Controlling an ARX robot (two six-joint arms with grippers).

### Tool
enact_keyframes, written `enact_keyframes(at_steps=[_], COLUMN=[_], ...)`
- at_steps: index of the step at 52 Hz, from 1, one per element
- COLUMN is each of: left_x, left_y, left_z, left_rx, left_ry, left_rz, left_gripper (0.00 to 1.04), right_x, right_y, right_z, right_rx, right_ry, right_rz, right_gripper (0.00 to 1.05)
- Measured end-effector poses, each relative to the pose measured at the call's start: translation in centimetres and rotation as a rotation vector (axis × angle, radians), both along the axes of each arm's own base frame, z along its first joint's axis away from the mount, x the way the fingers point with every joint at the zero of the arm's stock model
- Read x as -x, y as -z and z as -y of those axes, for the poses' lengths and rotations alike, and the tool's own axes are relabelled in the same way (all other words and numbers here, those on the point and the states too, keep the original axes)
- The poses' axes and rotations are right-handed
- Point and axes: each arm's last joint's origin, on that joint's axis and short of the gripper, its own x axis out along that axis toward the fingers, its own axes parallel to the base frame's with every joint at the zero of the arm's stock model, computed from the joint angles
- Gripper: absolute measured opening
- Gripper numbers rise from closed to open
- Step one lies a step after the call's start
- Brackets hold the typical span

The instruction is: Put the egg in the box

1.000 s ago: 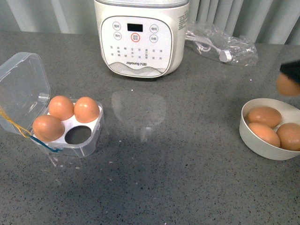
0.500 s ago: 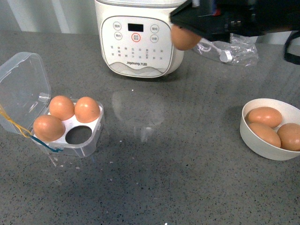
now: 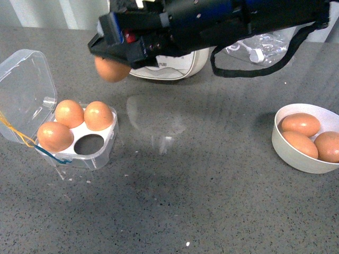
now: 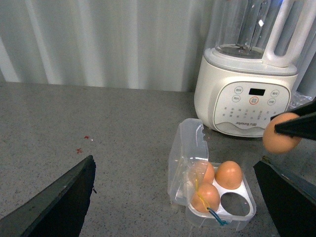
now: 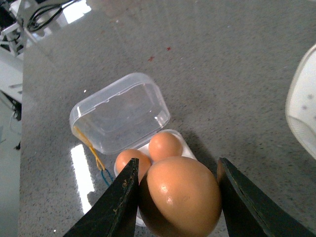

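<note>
Over the grey speckled bench (image 3: 212, 201), near its left edge, black right hand (image 3: 108, 62) hangs beside the lid-open clear plastic four-cell box (image 3: 98, 157), clenched on the orange-brown egg (image 3: 112, 70), held high, likely to clear three seated eggs (image 3: 98, 115) before the empty cell (image 3: 89, 144).

The egg (image 3: 112, 70) is glossy orange-brown, like the three in the box (image 3: 33, 87), which has a clear lid, white tray, yellow and blue strings. The bench (image 3: 212, 201) is dark grey, speckled black and white. The bowl (image 3: 290, 149) at right is white, its eggs (image 3: 300, 124) brown. The right gripper (image 5: 178, 197) is black; the far appliance (image 4: 247, 106) cream-white with a red ring.
</note>
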Motion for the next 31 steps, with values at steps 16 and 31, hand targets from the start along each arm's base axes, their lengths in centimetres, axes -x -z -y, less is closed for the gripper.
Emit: enact_keyframes(at_steps=[16, 31], left_x=[0.0, 0.0], left_y=[0.0, 0.0], left_z=[0.0, 0.0], left_rx=[0.0, 0.0], left_ry=[0.0, 0.0], left_rz=[0.0, 0.0], left_gripper=[0.98, 0.98], right_x=[-0.5, -0.5], right_y=[1.7, 3.3], right_z=[-2.4, -3.7], right_rx=[0.024, 0.052], right_ry=[-0.135, -0.203], right_rz=[-0.025, -0.051], right_gripper=[0.4, 0.4])
